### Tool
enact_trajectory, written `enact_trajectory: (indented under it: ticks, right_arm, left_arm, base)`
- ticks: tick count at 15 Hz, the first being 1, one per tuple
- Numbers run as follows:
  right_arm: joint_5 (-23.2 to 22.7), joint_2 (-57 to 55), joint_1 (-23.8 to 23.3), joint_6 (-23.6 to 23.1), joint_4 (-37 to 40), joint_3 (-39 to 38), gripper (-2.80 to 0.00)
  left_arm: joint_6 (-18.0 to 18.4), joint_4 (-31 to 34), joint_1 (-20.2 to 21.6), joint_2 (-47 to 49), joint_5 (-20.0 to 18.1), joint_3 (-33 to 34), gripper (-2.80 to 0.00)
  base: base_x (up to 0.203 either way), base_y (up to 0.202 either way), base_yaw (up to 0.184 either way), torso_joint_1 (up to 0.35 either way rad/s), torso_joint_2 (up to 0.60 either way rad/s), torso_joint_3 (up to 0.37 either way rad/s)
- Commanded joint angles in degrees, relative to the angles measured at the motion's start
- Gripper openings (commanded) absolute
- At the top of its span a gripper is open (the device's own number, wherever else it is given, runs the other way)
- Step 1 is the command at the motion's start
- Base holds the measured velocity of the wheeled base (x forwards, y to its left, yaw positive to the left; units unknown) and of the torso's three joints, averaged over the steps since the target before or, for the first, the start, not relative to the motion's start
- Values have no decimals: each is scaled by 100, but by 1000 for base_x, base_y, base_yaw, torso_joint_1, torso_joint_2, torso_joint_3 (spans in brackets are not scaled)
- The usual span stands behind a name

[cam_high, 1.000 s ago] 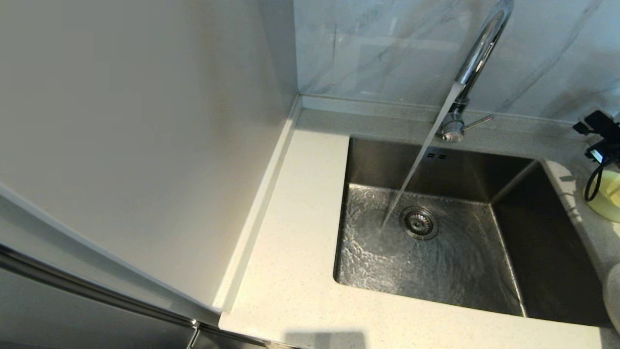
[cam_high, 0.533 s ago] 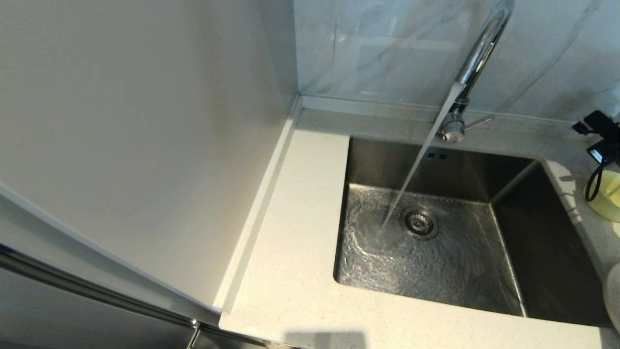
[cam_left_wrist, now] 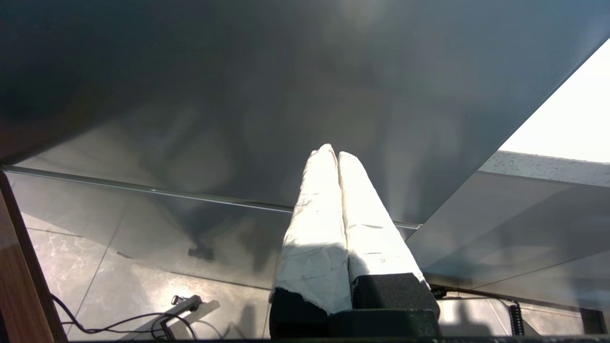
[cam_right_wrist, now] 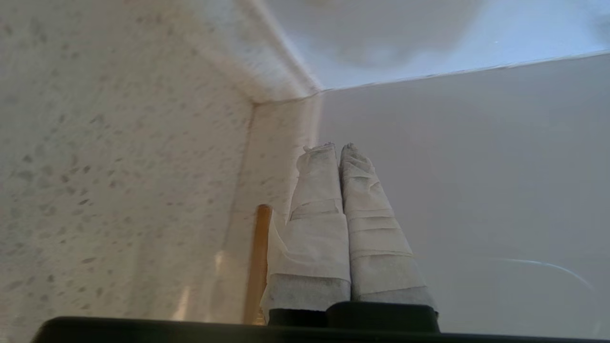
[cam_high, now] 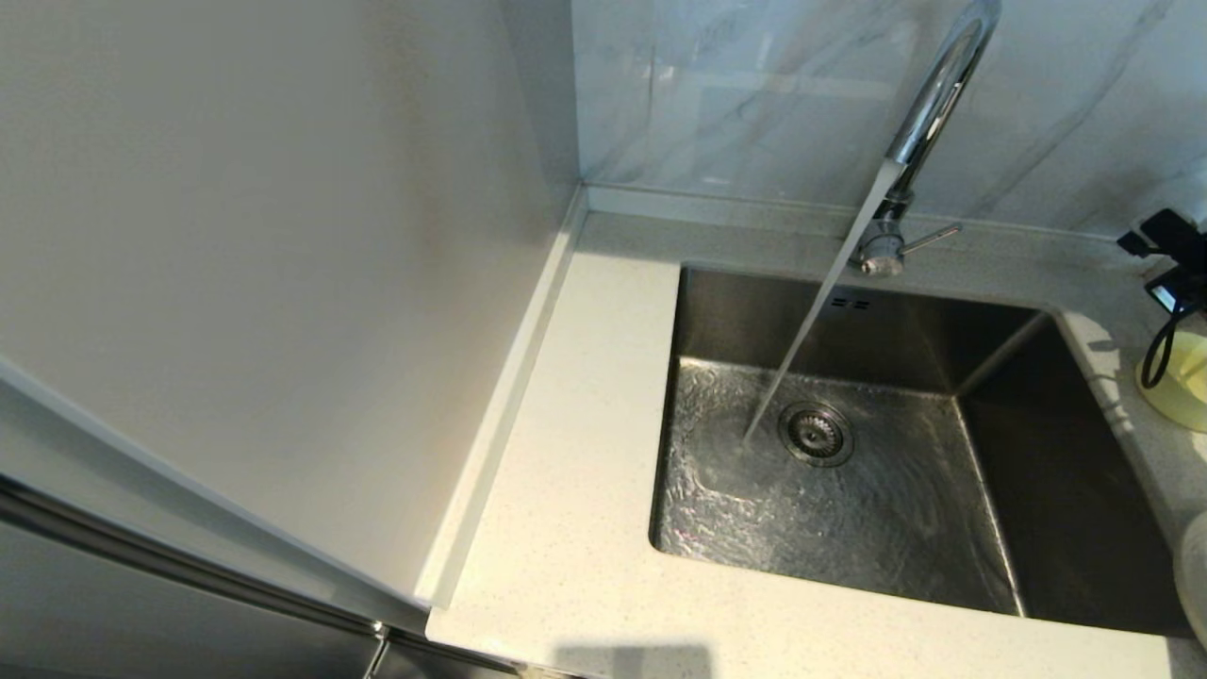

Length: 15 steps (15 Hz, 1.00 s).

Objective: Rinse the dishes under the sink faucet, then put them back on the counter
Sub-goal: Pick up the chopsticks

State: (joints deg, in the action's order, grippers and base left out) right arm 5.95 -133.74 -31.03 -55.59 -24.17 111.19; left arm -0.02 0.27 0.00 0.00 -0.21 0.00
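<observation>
Faucet (cam_high: 929, 113) is running, its stream landing in the sink (cam_high: 849, 509) just beside the drain strainer (cam_high: 816, 434). Bowl (cam_high: 1179, 382) and plate (cam_high: 1196, 575) are sitting on the worktop (cam_high: 566, 528), unrinsed by the look of it. Right end effector (cam_right_wrist: 339, 147) is pinched closed, holding nothing, close over the speckled worktop; the dishes' position relative to it cannot be told. Left end effector (cam_left_wrist: 332, 151) is closed, parked above worktop level. Next move, likely: open, grasp the bowl rim.

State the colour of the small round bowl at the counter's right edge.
Pale yellow; the small round glossy bowl shows best in the head view.
</observation>
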Motion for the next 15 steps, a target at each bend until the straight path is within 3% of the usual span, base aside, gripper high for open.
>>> enact_trajectory:
  ticks: [1, 7, 9, 11, 14, 15]
  right_arm:
    - [3, 119, 10, -31, -26, -23, -280]
    - [-75, 777, 206, 46, -21, -458, -280]
    - [-124, 1209, 230, 183, 393, -805, -280]
    - [-136, 1712, 231, 415, 2176, -860, -280]
    - [-212, 2419, 151, 827, 5854, -196, -280]
    - [-275, 2750, 73, 923, 6654, -78, -280]
  left_arm:
    - [2, 0, 0, 0, 0, 0, -280]
    - [2, 0, 0, 0, -1, 0, -280]
    - [2, 0, 0, 0, 2, 0, -280]
    - [2, 0, 0, 0, 3, 0, -280]
    - [2, 0, 0, 0, 3, 0, -280]
    - [2, 0, 0, 0, 3, 0, -280]
  base:
    - [0, 0, 0, 0, 0, 0]
    - [0, 0, 0, 0, 0, 0]
    - [0, 0, 0, 0, 0, 0]
    - [0, 0, 0, 0, 0, 0]
    - [0, 0, 0, 0, 0, 0]
    - [0, 0, 0, 0, 0, 0]
